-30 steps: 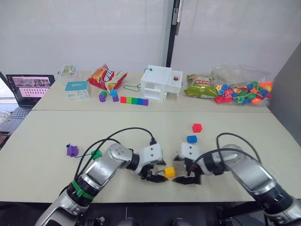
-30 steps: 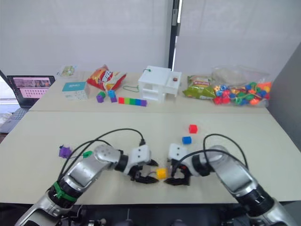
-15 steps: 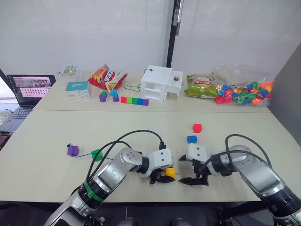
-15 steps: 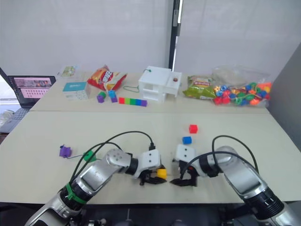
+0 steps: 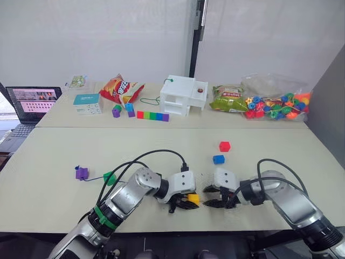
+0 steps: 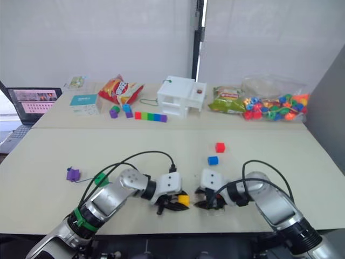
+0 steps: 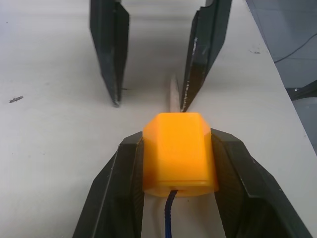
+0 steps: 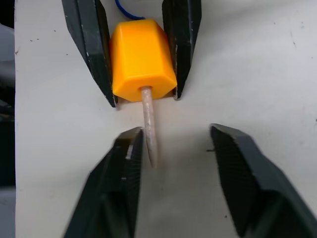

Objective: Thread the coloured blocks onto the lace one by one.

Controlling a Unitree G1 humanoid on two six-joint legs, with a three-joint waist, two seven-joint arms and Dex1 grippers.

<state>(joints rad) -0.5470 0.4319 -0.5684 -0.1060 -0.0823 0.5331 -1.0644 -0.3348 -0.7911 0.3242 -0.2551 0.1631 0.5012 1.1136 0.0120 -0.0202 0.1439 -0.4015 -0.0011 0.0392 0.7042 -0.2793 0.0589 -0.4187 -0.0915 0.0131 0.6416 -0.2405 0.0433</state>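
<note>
My left gripper (image 7: pixel 177 142) is shut on the yellow block (image 7: pixel 179 151), low over the table near its front edge. The dark-blue lace (image 7: pixel 169 214) enters the block's back, and its pale stiff tip (image 8: pixel 149 130) sticks out the front. My right gripper (image 8: pixel 178 148) faces it, open, with the tip between its fingers and lying against one finger (image 8: pixel 128 163). The red block (image 5: pixel 225 146) and blue block (image 5: pixel 218 159) lie loose behind the right gripper (image 5: pixel 209 197). The green block (image 5: pixel 110 177) and purple block (image 5: pixel 82 172) sit to the left, a thin stretch of lace between them.
Along the back of the table stand a laptop (image 5: pixel 32 102), a teal box (image 5: pixel 88 102), a crisp bag (image 5: pixel 121 88), a joined rainbow bar (image 5: pixel 153 115), a white box (image 5: pixel 184 94), a green snack bag (image 5: pixel 229 99) and a clear bag of beads (image 5: pixel 277 105).
My left gripper has moved right and shut on the yellow block. The right gripper's fingers have drawn closer together around the lace tip.
</note>
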